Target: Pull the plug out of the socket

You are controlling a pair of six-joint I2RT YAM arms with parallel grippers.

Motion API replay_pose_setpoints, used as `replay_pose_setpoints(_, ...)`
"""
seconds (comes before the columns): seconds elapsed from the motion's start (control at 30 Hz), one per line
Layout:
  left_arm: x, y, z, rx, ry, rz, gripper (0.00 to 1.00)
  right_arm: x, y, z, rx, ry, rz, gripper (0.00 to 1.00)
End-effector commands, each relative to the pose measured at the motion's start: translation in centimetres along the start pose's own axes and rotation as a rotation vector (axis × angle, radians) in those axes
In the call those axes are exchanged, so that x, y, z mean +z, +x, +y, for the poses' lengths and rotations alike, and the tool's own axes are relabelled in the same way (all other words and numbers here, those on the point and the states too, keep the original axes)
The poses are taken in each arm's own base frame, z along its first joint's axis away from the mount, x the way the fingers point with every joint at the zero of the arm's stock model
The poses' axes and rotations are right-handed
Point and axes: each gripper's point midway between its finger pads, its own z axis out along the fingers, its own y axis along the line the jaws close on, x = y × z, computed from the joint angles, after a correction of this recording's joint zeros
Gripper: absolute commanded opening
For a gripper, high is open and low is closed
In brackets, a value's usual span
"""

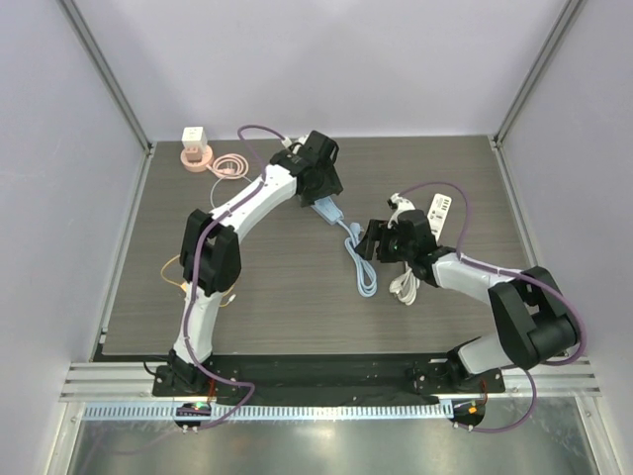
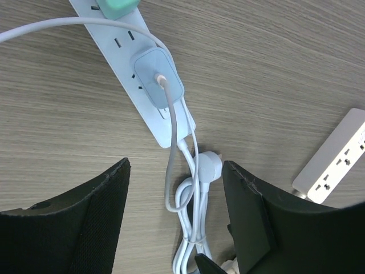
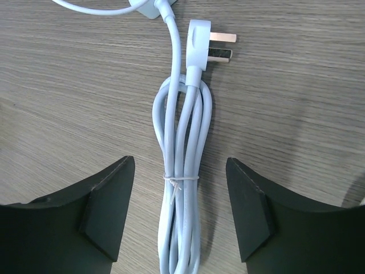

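The left gripper [image 2: 175,171] has its two black padded fingers [image 2: 85,222] spread wide, and nothing is between them. It points down toward the dark wood-grain table [image 2: 285,68], over the near end of the long light-blue plastic power strip [image 2: 149,108]. The square light-blue plug [image 2: 158,77] sits fully in a socket of this strip. A thin pale-grey cable [image 2: 170,148] comes out of its middle and runs down through the gap between the fingers. In the wrist view the plug lies ahead of the fingertips and they do not touch it. A mint-green plug [image 2: 117,7] sits further along the same strip, at the edge of that view. In the top view the left arm [image 1: 210,259] rises from its base at the near left and bends at the elbow. From there it reaches forward and to the right, up to the strip near the middle of the table.

The right gripper [image 3: 179,162] is also opened wide and holds nothing. Below it a bundled pale-blue power cord [image 3: 182,188], bound with a thin white tie, lies lengthwise in the gap. The cord's pale three-pin mains plug [image 3: 199,40] lies loose on the table beyond the fingertips. The right arm [image 1: 529,317] is folded low, and its forearm goes to the left from the elbow at the near right. A white plastic power strip [image 1: 441,213] lies just beside its wrist.
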Motion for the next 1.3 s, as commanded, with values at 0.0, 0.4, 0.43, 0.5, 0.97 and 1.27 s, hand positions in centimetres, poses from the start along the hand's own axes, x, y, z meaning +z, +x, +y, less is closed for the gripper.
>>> replay_pose_setpoints(0.0,-0.1,-1.5,-0.9,-0.05,0.0,-0.052,0.66,0.5,-2.4,1.5,-0.016,-0.069,-0.096,0.7)
replay_pose_setpoints(0.4,2.7,-2.1,-0.7,-0.112,-0.034,-0.11,0.62,0.9,-2.0,1.3,-0.02,-0.08,-0.097,0.63)
replay_pose_setpoints(0.43,2.9,-2.1,-0.7,-0.117,-0.035,-0.113,0.61,1.0,-1.9,1.4,-0.018,-0.081,-0.093,0.63)
replay_pose_setpoints(0.5,3.5,-2.0,-0.5,-0.129,-0.045,-0.117,0.59,1.1,-1.8,1.2,-0.016,-0.079,-0.088,0.62)
replay_pose_setpoints(0.97,5.8,-3.0,-0.5,-0.18,-0.052,-0.192,0.57,1.8,-1.2,1.3,-0.01,-0.088,-0.054,0.62)
replay_pose_setpoints(1.27,6.9,-2.8,0.1,-0.178,-0.072,-0.191,0.53,2.2,-1.1,1.5,-0.005,-0.099,-0.044,0.59)
